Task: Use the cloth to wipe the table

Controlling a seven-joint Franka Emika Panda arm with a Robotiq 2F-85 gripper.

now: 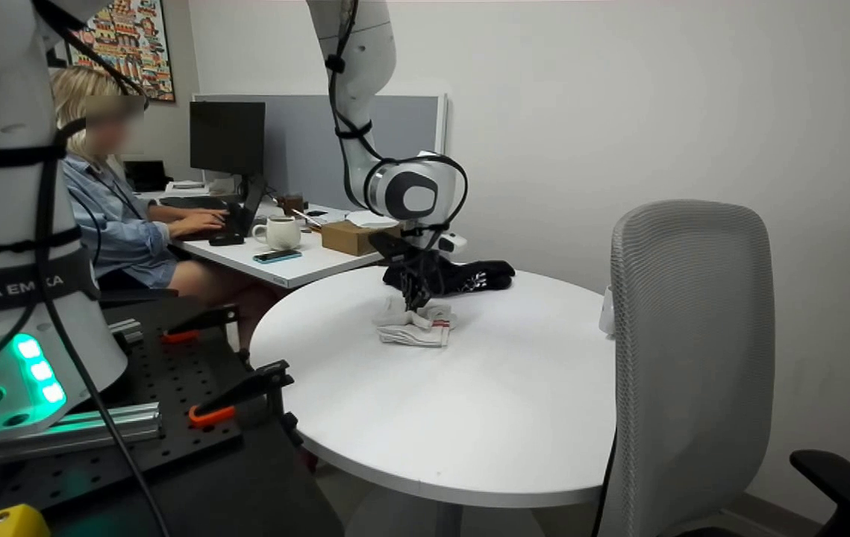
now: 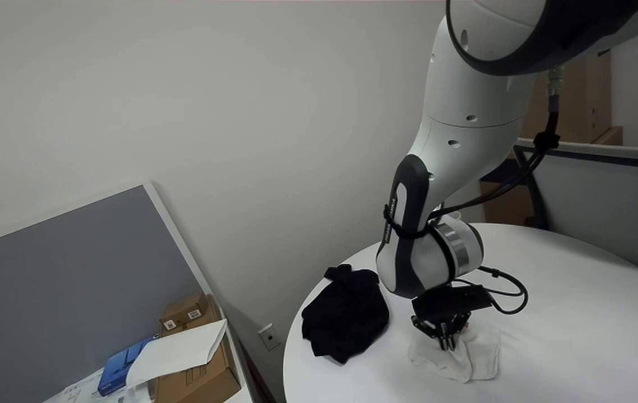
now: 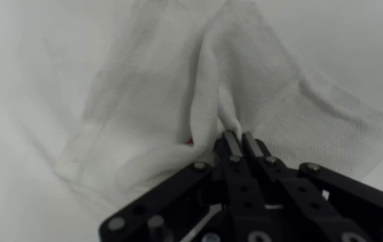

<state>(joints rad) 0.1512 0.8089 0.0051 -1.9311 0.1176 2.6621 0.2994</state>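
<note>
White, red-striped cloth (image 3: 154,97) lies rumpled on the table (image 1: 514,418) beneath the jaws, which pinch one raised fold; black fabric (image 2: 347,316) rests to one side of them.

Wrist view close over cloth (image 3: 157,97), both exterior views farther back (sharing table (image 1: 507,399))

loads of room on the round table (image 1: 484,418) near and right of the gripper (image 1: 414,304) in an exterior view, but black fabric (image 1: 469,274) crowds the far side and a chair (image 1: 693,335) kinda blocks the right edge.
</note>
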